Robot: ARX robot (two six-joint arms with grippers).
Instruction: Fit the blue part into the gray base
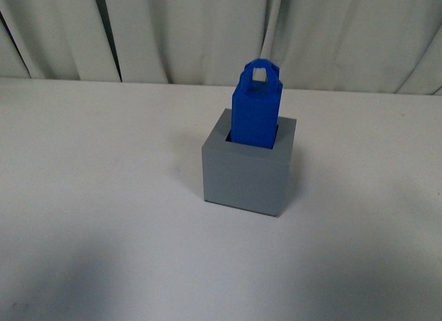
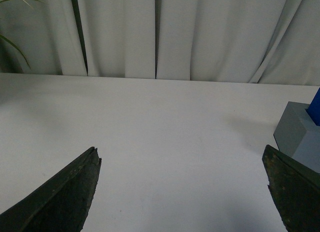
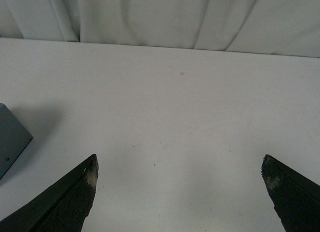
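Note:
The blue part point(image 1: 255, 110) stands upright in the square recess of the gray base point(image 1: 247, 172), its loop handle on top, near the middle of the white table. In the left wrist view the gray base point(image 2: 300, 134) and a sliver of the blue part point(image 2: 315, 107) show at the frame's edge. In the right wrist view only a corner of the gray base point(image 3: 11, 137) shows. My left gripper point(image 2: 181, 152) is open and empty over bare table. My right gripper point(image 3: 180, 161) is open and empty too. Neither gripper shows in the front view.
The white table point(image 1: 103, 197) runs back to a pale pleated curtain point(image 1: 207, 31). A few plant leaves point(image 2: 12, 22) show at a corner of the left wrist view.

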